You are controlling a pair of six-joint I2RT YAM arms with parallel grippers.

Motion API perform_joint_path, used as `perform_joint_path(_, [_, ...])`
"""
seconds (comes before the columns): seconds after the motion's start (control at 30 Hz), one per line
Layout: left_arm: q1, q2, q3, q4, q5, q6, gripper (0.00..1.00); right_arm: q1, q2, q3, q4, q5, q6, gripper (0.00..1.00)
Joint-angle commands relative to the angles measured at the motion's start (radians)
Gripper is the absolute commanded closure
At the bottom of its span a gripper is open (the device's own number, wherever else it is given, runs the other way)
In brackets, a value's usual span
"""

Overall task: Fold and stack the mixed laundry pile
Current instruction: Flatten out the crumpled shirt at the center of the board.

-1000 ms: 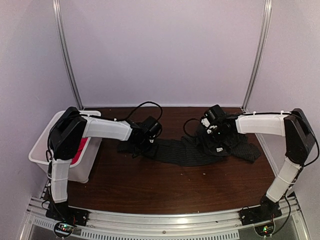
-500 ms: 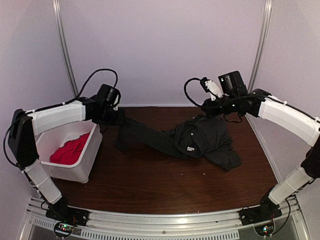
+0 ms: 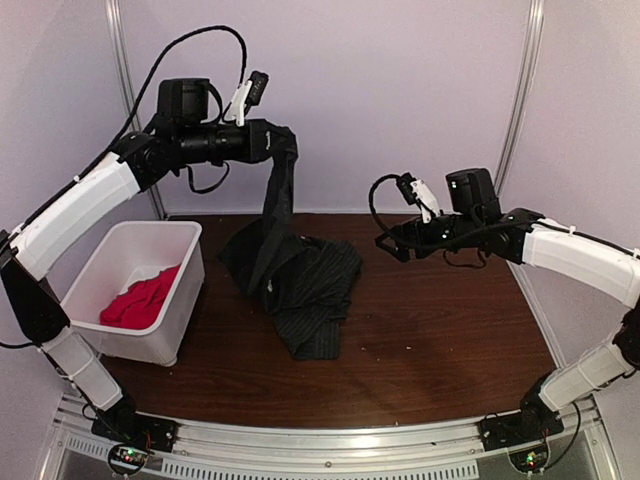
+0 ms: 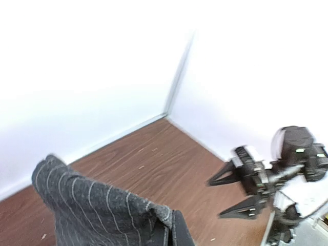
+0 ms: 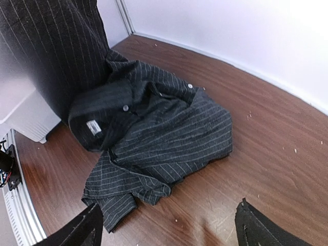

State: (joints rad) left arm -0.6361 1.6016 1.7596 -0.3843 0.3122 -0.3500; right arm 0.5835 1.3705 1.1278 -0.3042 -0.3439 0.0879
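The dark charcoal pinstriped shirt point(image 3: 300, 285) is partly lifted. One sleeve runs up to my left gripper point(image 3: 268, 140), which is shut on it high above the table's back left. The rest lies crumpled on the wood, collar and buttons up point(image 5: 154, 123). In the left wrist view the striped cloth point(image 4: 97, 210) hangs to the left from my own fingertips. My right gripper point(image 3: 388, 246) hovers open and empty to the right of the shirt, its fingertips point(image 5: 87, 230) spread wide over bare wood. The red T-shirt point(image 3: 140, 298) lies in the white bin point(image 3: 185, 275).
The white bin point(image 5: 20, 113) stands at the table's left edge, close to the hanging sleeve point(image 5: 56, 46). Metal uprights point(image 3: 135, 120) and the pale back wall close in the rear. The right gripper point(image 4: 218, 200) also shows in the left wrist view.
My left arm has swung up high with the sleeve, dragging the shirt leftward. My right gripper has let go of the shirt, opened wide and moved up to its right.
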Motion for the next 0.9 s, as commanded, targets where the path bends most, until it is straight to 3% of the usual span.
perform_joint_path(0.0, [0.003,-0.002,0.122,0.136,0.192,-0.001,1.0,0.023,0.036,0.027,0.144,-0.137,0.029,0.09])
perform_joint_path(0.27, [0.003,0.082,0.336,0.12,0.293,-0.046,1.0,0.141,0.158,0.016,0.301,-0.119,0.162,0.09])
perform_joint_path(0.4, [0.009,0.056,0.329,0.124,0.281,-0.043,1.0,0.162,0.217,0.024,0.301,-0.054,0.136,0.08])
perform_joint_path(0.57, [0.026,0.049,0.346,0.141,0.215,-0.08,1.0,0.177,0.261,-0.036,0.469,-0.123,0.123,0.0])
perform_joint_path(0.7, [0.04,0.067,0.374,0.124,0.177,-0.097,1.0,0.223,0.243,-0.089,0.587,-0.154,0.102,0.0])
perform_joint_path(0.87, [0.047,0.077,0.383,0.125,0.16,-0.105,1.0,0.292,0.238,-0.12,0.694,-0.024,0.06,0.0])
